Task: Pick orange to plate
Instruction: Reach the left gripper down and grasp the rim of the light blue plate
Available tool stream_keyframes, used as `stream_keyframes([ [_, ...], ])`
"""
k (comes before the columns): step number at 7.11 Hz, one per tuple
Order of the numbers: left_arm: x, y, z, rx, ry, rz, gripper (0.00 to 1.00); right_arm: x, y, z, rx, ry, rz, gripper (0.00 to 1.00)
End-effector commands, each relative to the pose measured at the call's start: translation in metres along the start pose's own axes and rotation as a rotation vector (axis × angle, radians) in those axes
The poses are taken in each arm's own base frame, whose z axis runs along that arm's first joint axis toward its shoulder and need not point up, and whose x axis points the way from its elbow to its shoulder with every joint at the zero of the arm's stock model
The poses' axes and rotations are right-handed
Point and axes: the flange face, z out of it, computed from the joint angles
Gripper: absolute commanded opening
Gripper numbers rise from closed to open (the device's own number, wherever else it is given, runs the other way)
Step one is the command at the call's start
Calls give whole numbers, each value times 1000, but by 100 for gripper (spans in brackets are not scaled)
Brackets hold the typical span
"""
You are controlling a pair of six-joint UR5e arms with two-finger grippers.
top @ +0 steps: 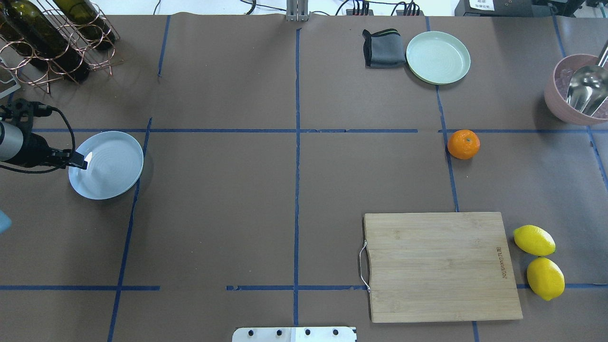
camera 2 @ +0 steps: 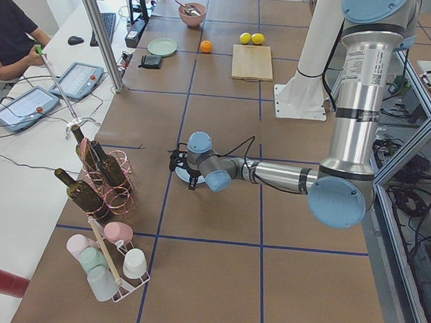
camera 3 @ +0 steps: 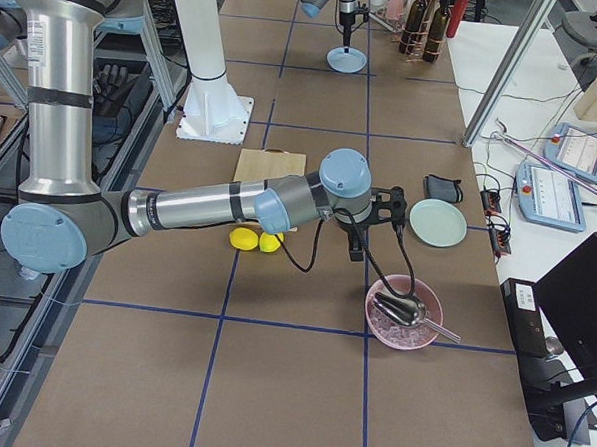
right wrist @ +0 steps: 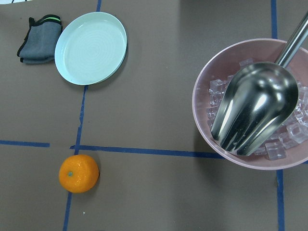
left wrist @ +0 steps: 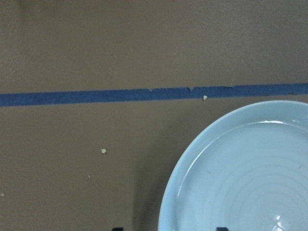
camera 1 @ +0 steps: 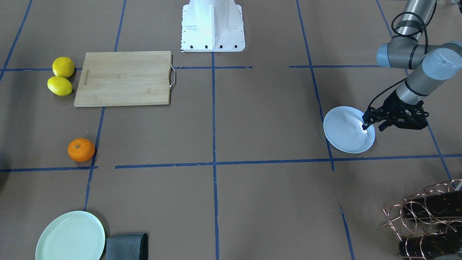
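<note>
The orange [top: 463, 144] sits on the brown table by a blue tape line, far over on the right side; the right wrist view has it low and left [right wrist: 78, 173], and the front view shows it too [camera 1: 81, 149]. The pale bluish-white plate [top: 111, 166] lies at the table's left. My left gripper [top: 81, 160] is open at the plate's left edge, one finger [camera 1: 364, 124] over the plate [camera 1: 346, 137] and the other outside the rim. My right gripper [camera 3: 358, 249] hovers above the table near the pink bowl. It is open.
A mint-green plate [top: 438, 57] and a folded grey cloth [top: 384, 47] lie at the far right. A pink bowl [top: 553, 95] holds ice and a metal scoop. A wooden cutting board [top: 439, 266] and two lemons [top: 534, 240] are near right. A wine rack [top: 47, 38] stands far left.
</note>
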Motion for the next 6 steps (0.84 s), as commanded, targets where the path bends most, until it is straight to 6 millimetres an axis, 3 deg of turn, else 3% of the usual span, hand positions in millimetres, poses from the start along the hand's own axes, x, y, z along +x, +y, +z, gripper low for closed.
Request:
stream_keyframes([
  [1,2,2,1,-8,5,-2,25,2,2,0,0,1,4,100],
  [2,3,1,0,-6,8,-1,10,3,2,-2,3,0,8,100],
  [3,5,1,-3,-4,13,2,0,2,1,-4,7,0,7,100],
  [4,12,0,-10,5,27,13,0,4,1,-6,11,0,11,100],
  [5,26,4,-29,-14,86,30,0,6,3,-6,9,0,14,100],
  [6,25,-10,-75,-54,187,-3,0,5,4,-7,9,-1,14,100],
])
